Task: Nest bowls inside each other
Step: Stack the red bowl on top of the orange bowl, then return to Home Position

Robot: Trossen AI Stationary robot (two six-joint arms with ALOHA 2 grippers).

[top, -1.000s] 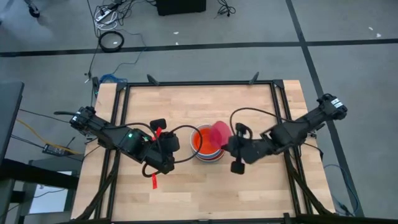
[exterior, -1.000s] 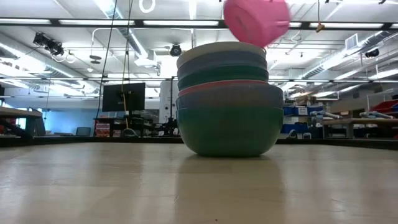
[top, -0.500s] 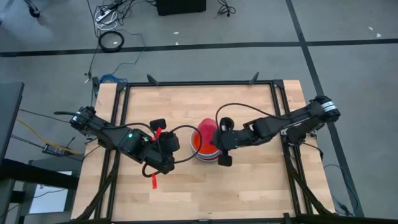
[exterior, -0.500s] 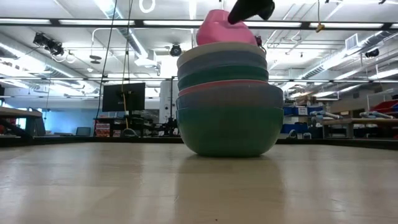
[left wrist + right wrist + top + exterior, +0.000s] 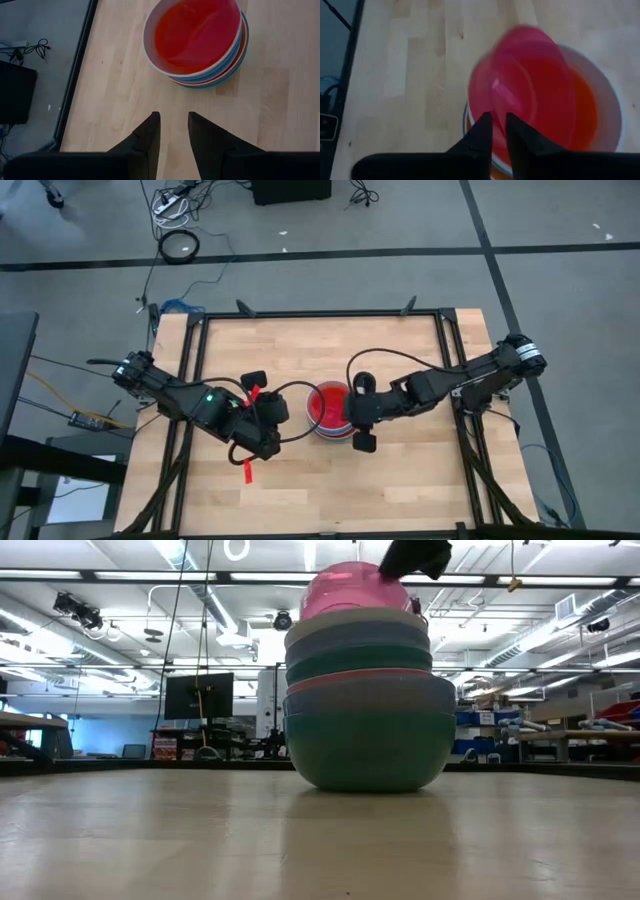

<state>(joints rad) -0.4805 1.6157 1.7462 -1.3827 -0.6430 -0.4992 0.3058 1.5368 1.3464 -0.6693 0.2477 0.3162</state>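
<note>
Magenta bowl (image 5: 345, 590) atop unlabelled nested stack (image 5: 370, 700), right gripper (image 5: 498, 131) above.

Grey floor (image 5: 560, 290) w/ cables (image 5: 178, 205) around wood table (image 5: 300, 490); ceiling strip lights (image 5: 150, 578), monitor (image 5: 200, 696) behind

Right gripper (image 5: 357, 412) over the stacked bowls (image 5: 330, 412) (left gripper (image 5: 252, 425) waits beside).
</note>
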